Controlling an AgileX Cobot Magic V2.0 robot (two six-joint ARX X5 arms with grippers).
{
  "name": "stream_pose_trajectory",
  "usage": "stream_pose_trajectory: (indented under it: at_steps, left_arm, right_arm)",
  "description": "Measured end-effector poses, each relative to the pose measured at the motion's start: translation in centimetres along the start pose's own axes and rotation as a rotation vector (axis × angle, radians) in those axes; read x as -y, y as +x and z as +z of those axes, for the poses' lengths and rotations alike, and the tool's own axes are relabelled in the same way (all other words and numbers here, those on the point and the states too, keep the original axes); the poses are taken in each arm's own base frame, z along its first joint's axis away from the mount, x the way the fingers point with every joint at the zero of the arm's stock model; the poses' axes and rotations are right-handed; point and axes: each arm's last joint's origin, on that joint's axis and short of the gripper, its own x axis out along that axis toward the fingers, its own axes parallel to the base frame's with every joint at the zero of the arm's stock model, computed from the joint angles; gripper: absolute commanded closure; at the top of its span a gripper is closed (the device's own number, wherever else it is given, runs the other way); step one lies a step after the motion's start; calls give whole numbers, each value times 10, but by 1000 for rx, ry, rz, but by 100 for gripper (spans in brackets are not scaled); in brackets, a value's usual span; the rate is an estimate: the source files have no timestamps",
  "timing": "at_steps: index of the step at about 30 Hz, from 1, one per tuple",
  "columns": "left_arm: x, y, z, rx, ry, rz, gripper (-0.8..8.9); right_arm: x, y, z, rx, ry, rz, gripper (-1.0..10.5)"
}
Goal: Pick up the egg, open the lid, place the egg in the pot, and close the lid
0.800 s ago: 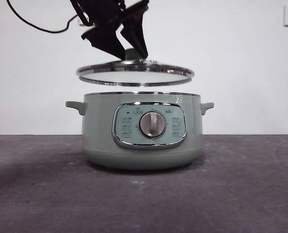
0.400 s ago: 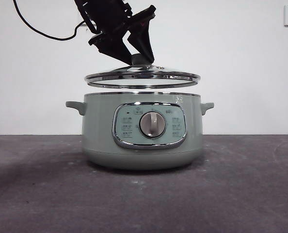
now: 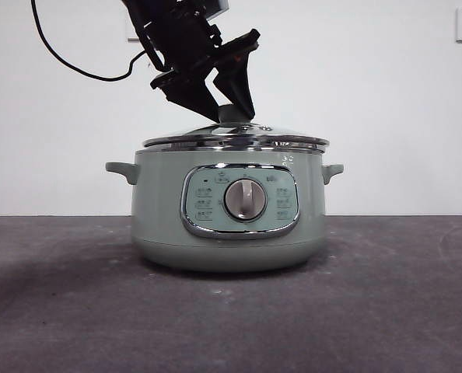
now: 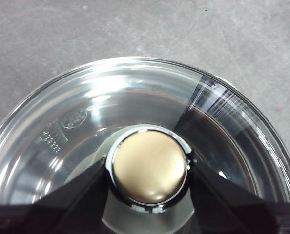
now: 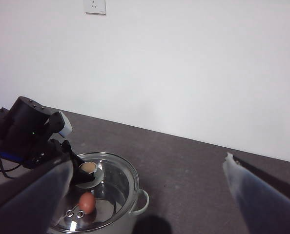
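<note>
Overhead, the left tool (image 3: 225, 109) came in from the upper left of the front view, dark and angular, with its 2 black jaws clamped on either side of the round knob (image 4: 150, 167) of the lid (image 3: 236, 140). The lid sat level on the rim of the pot (image 3: 229, 210), its chrome edge meeting the pale green wall all the way across in the front view. From the left wrist view, the domed glass (image 4: 86, 117) spread out around the knob, and the jaws pressed against the knob's chrome collar from both sides.

The pot stood upright on the dark bench (image 3: 231, 318), its silver dial (image 3: 245, 200) and control panel facing the front camera, with 1 small handle (image 3: 122, 170) on each side.

From the right wrist view, the egg (image 5: 87, 202) showed through the glass of the lid (image 5: 113, 185), lying inside the pot (image 5: 135, 212) beneath the knob and the left tool (image 5: 81, 170). The right tool (image 5: 145, 195) hung well above and away from the pot, its 2 jaws spread wide apart and holding nothing.
</note>
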Motion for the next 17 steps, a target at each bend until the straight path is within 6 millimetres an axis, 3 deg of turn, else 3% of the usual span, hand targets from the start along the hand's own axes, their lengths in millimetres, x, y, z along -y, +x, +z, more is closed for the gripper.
stream_pose_trajectory:
  at_steps: [17]
  left_arm:
    - [-2, -3, -1, -46, 23, 49, 822]
  right_arm:
    - [0, 0, 0, -4, -2, 0, 410]
